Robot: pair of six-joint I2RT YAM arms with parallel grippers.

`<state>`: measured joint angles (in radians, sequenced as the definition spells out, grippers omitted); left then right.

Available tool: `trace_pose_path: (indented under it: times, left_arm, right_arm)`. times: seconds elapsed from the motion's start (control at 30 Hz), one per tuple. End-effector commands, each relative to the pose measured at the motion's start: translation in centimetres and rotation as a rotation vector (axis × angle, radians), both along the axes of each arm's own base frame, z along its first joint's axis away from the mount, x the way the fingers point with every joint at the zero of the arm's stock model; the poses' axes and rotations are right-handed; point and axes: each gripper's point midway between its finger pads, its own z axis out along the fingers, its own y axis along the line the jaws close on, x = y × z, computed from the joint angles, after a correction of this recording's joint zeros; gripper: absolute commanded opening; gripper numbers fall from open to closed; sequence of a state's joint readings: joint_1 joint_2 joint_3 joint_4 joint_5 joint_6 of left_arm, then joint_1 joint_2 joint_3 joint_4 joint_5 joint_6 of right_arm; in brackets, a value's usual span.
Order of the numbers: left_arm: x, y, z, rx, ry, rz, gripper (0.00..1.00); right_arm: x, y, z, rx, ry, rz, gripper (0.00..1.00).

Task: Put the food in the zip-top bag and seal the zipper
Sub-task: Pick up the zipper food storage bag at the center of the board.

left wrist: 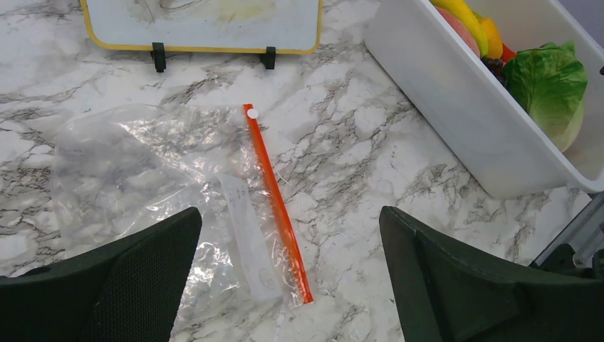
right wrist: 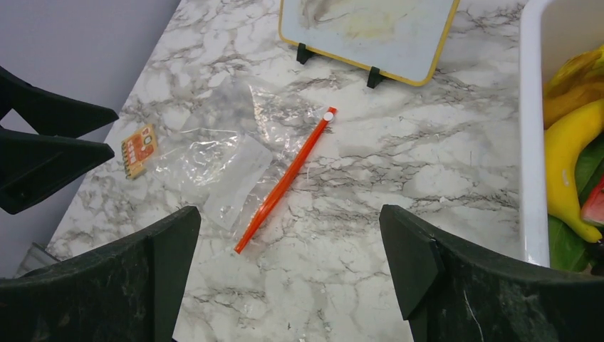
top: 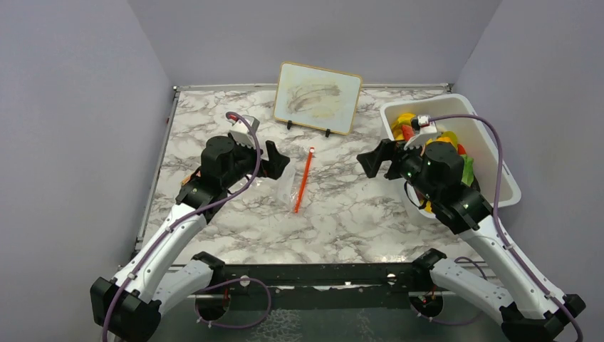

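The clear zip-top bag (top: 285,184) lies flat and empty on the marble table, its red-orange zipper (top: 304,179) on its right edge. It also shows in the left wrist view (left wrist: 142,164) with the zipper (left wrist: 278,203), and in the right wrist view (right wrist: 221,164). The food sits in a white tub (top: 498,167): a yellow banana (left wrist: 459,14), green lettuce (left wrist: 548,82) and red and orange pieces. My left gripper (top: 269,155) is open and empty above the bag's left part. My right gripper (top: 376,159) is open and empty between the bag and the tub.
A small whiteboard (top: 317,97) stands on black feet at the back centre. A small flat orange patterned card (right wrist: 139,149) lies on the table left of the bag. Grey walls close in the table on three sides.
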<state>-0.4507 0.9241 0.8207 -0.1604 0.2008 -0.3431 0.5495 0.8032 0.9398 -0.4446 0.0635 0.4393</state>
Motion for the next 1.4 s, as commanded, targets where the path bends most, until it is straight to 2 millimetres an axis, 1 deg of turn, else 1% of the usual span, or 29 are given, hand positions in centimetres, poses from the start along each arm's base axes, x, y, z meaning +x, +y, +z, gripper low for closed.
trace_pose_path:
  times: [0.0, 0.1, 0.3, 0.47, 0.63, 0.77, 0.87, 0.93, 1.1, 1.17, 1.2, 1.3, 1.37]
  left_arm:
    - [1.2, 0.2, 1.8, -0.013, -0.07, 0.028, 1.0]
    - [1.7, 0.7, 1.4, 0.003, -0.066, 0.061, 1.0]
    - [2.6, 1.3, -0.5, 0.07, 0.019, 0.112, 1.0]
    - [2.8, 1.6, -3.5, 0.164, 0.097, 0.104, 0.98]
    - [3.7, 2.8, -7.2, 0.275, 0.219, 0.167, 0.9]
    - [3.8, 2.8, -10.1, 0.36, 0.32, 0.14, 0.76]
    - [3.6, 2.6, -11.7, 0.401, 0.374, 0.112, 0.69]
    - [3.6, 2.5, -12.2, 0.43, 0.389, 0.097, 0.67]
    - [4.0, 1.6, -12.6, 0.513, 0.398, 0.073, 0.67]
    - [4.1, 0.9, -13.0, 0.542, 0.409, 0.054, 0.69]
    - [4.1, 0.6, -13.2, 0.552, 0.416, 0.047, 0.7]
    - [4.5, -0.2, -14.0, 0.575, 0.447, 0.035, 0.83]
    - [4.7, -0.6, -14.7, 0.599, 0.459, 0.027, 0.85]
  right_arm:
    - [0.0, -0.9, 1.4, -0.015, -0.034, -0.031, 1.0]
    - [-0.2, -0.9, 1.5, -0.016, -0.04, -0.022, 1.0]
    - [-0.5, -0.6, 1.3, -0.01, -0.059, 0.007, 1.0]
    - [-0.7, -0.7, 1.3, -0.01, -0.069, 0.008, 1.0]
    - [-1.2, -1.1, 1.7, -0.016, -0.081, 0.011, 1.0]
    - [-1.6, -1.3, 2.2, -0.009, -0.102, 0.014, 1.0]
    - [-1.8, -1.1, 2.4, 0.0, -0.107, 0.027, 1.0]
    - [-1.9, -1.0, 2.3, 0.002, -0.103, 0.035, 0.99]
    - [-2.0, -1.1, 2.1, -0.002, -0.097, 0.031, 0.99]
    - [-2.1, -1.1, 2.0, -0.017, -0.109, 0.042, 0.99]
    - [-2.2, -1.1, 2.0, -0.023, -0.114, 0.049, 0.99]
    - [-2.5, -1.2, 2.1, -0.026, -0.137, 0.058, 0.99]
    - [-2.7, -1.3, 2.3, -0.018, -0.151, 0.063, 0.99]
